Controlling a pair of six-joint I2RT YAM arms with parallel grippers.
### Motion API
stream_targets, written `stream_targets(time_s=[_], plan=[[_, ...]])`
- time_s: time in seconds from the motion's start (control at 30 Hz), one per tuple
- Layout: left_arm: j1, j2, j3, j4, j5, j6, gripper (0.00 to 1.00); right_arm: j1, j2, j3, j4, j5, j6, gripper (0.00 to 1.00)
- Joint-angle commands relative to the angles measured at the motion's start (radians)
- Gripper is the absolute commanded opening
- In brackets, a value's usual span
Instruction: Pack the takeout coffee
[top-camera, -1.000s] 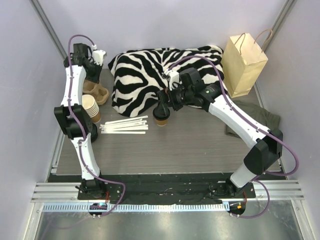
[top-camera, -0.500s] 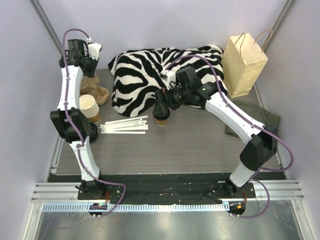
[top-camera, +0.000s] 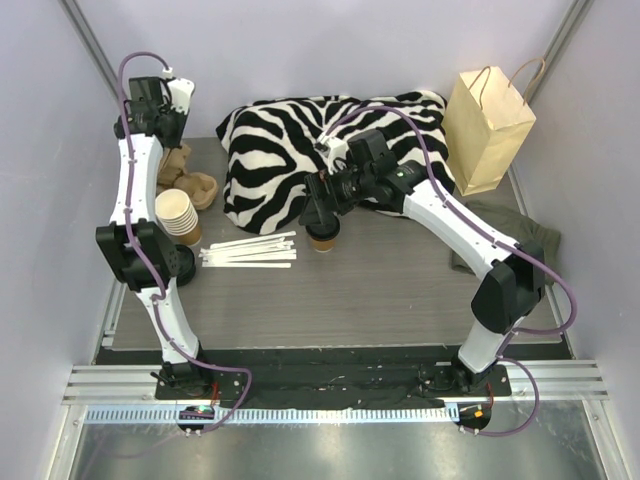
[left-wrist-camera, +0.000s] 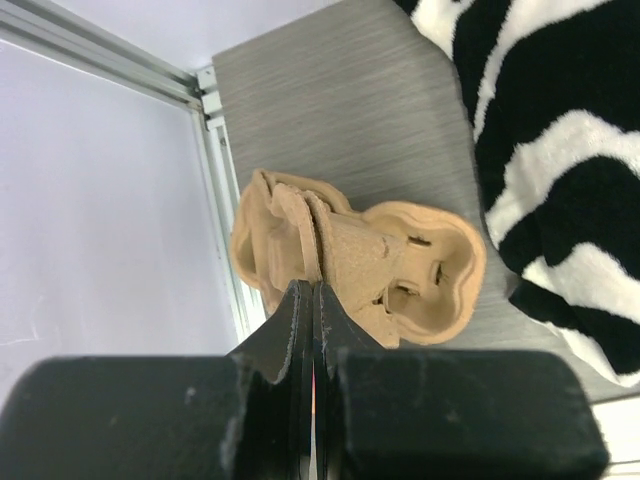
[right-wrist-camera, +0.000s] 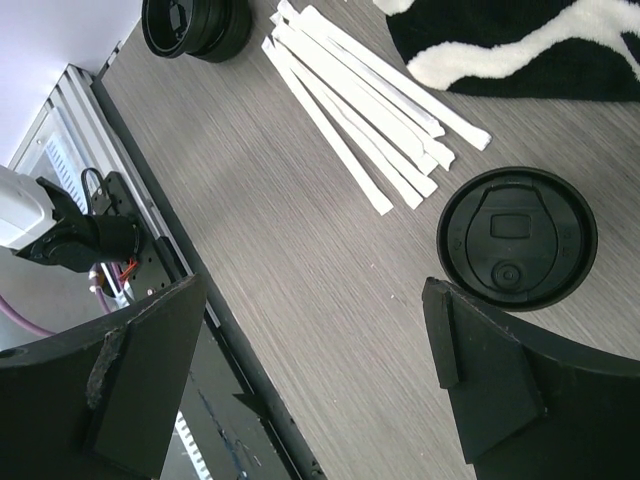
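The takeout coffee (top-camera: 324, 239), a small brown paper cup with a round black lid (right-wrist-camera: 517, 238), stands on the table just in front of the zebra blanket. My right gripper (top-camera: 320, 208) hovers directly above it, open wide. In the right wrist view the lid lies beside the right finger, outside the gap of the right gripper (right-wrist-camera: 312, 300). My left gripper (top-camera: 166, 128) is raised at the back left corner, shut on the edge of a beige pulp cup carrier. In the left wrist view the left gripper (left-wrist-camera: 312, 292) has the carrier's edge between its fingertips.
A kraft paper bag (top-camera: 488, 125) stands upright at the back right. The zebra blanket (top-camera: 290, 150) fills the back middle. A stack of lidless cups (top-camera: 180, 215), white wrapped straws (top-camera: 250, 250), loose black lids (right-wrist-camera: 195, 25) and a green cloth (top-camera: 510, 235) lie around.
The left arm has lifted up and back, lifting the cup carrier with it. The right gripper has shifted slightly left over the coffee, still open.
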Motion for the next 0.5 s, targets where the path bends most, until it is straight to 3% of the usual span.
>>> stream_targets(time_s=[0.0,0.23,0.37,0.47], plan=[[0.023,-0.066,0.017,0.067,-0.001,0.015,0.00,-0.004,0.007,0.063,0.046,-0.016,0.012,1.00],[0.044,-0.117,-0.021,0.143,0.010,-0.041,0.00,-0.006,0.030,0.076,0.111,-0.025,0.077,1.00],[0.041,-0.097,0.059,0.054,0.063,-0.057,0.00,-0.006,0.053,0.113,0.114,-0.029,0.088,1.00],[0.031,-0.089,0.094,0.042,-0.004,-0.038,0.00,-0.007,0.059,0.116,0.117,-0.032,0.092,1.00]])
